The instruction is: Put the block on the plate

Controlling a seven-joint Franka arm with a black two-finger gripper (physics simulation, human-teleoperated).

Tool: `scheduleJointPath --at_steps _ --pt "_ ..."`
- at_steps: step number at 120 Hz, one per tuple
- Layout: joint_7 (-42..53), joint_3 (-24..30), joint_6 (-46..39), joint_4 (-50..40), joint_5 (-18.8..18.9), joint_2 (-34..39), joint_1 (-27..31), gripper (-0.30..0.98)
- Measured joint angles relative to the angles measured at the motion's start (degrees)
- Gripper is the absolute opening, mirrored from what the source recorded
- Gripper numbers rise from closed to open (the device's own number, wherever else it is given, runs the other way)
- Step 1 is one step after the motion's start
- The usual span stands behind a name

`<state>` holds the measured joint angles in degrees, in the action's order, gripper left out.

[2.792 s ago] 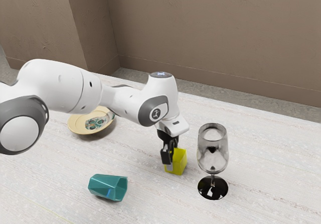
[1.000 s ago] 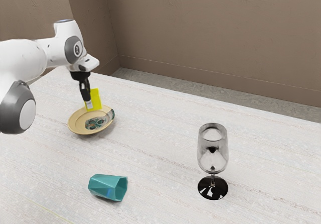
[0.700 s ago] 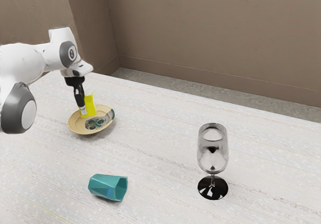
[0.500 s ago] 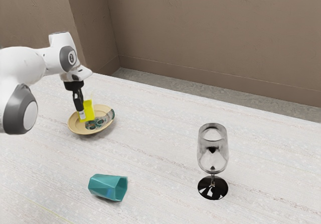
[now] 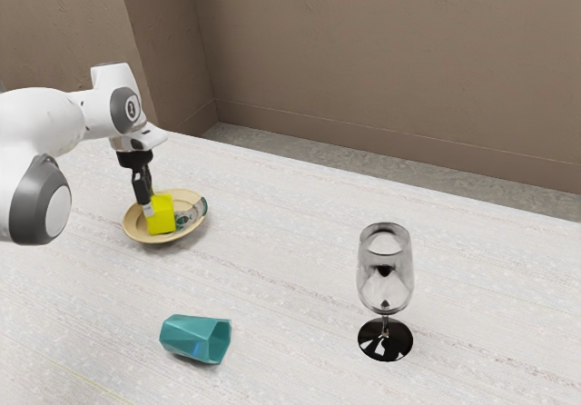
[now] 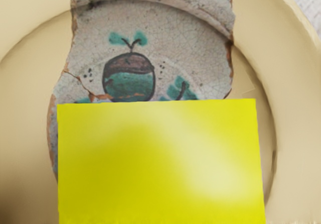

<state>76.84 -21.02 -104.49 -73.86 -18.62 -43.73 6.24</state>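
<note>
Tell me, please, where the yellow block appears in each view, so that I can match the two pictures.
Exterior view: the yellow block is toward the exterior view's left, about mid-height, seen against the tan plate.
Wrist view: it is the large yellow rectangle hiding part of the plate.
Shared landmark: the plate's crackled, green-painted patch, partly covered by the block in both.

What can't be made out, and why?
- Underside of the yellow block, exterior view: hidden by its sides; contact with the plate unclear.
- Part of the painted pattern, wrist view: behind the block.
- Plate rim, wrist view: partly cut by edges.
- Base of arm, exterior view: past left edge.
</note>
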Motion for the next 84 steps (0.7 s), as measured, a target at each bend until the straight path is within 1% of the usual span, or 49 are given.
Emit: scheduleJointPath --at_steps 10,20,34,40,52,64,69,75,84 --pt "0.2 0.0 0.2 0.0 0.0 0.6 -0.1 0.62" --pt "0.4 -0.1 0.5 -0.5 0.1 2.8 -0.1 0.64" --pt "0.2 1.5 1.6 -2.4 1.0 10.1 -1.4 0.66" --pt "-0.3 4.4 2.6 -3.5 2.8 13.9 -2.0 0.66" --pt "-2.2 12.3 5.5 -5.1 7.7 20.7 -3.3 0.67" --pt "-4.7 16.0 8.5 -9.7 11.2 29.8 -7.5 0.68" --pt "-6.1 19.7 10.3 -9.9 13.0 33.1 -8.1 0.68" --pt "-7.8 23.1 12.3 -9.5 14.5 35.6 -8.6 0.68" --pt "-10.5 26.1 14.5 -9.3 15.8 37.3 -8.3 0.68"
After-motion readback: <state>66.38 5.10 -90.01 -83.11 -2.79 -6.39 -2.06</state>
